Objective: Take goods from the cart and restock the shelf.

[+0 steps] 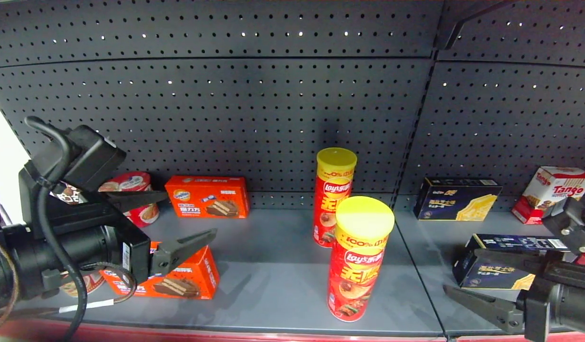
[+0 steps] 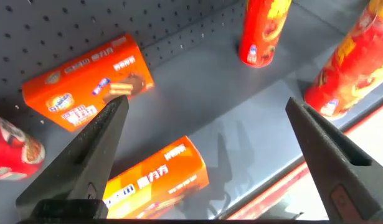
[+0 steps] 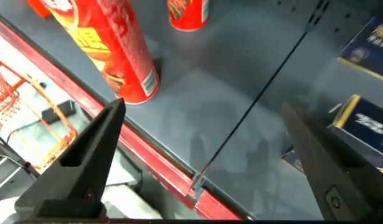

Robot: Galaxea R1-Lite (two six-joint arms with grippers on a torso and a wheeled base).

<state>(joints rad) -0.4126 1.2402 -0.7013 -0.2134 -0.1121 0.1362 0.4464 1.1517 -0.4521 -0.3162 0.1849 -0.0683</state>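
The grey shelf (image 1: pixel 273 270) carries two red chip cans with yellow lids, one at the back (image 1: pixel 335 197) and one nearer the front (image 1: pixel 359 259). My left gripper (image 1: pixel 187 213) hangs open and holds nothing, just over the front orange biscuit box (image 1: pixel 178 280). In the left wrist view that gripper (image 2: pixel 207 102) spreads wide above the front orange box (image 2: pixel 157 180), with the back orange box (image 2: pixel 85 81) beyond. My right gripper (image 1: pixel 463 273) is open and holds nothing, low at the shelf's front right beside a dark blue box (image 1: pixel 496 268). In the right wrist view it (image 3: pixel 202 106) hovers over the shelf edge.
A second orange box (image 1: pixel 207 196) and a red cup (image 1: pixel 135 190) stand at the back left. Another dark blue box (image 1: pixel 456 198) and a white-and-red wafer box (image 1: pixel 553 192) sit at the back right. An orange wire cart (image 3: pixel 23 93) shows below the shelf's red front lip (image 3: pixel 147 168).
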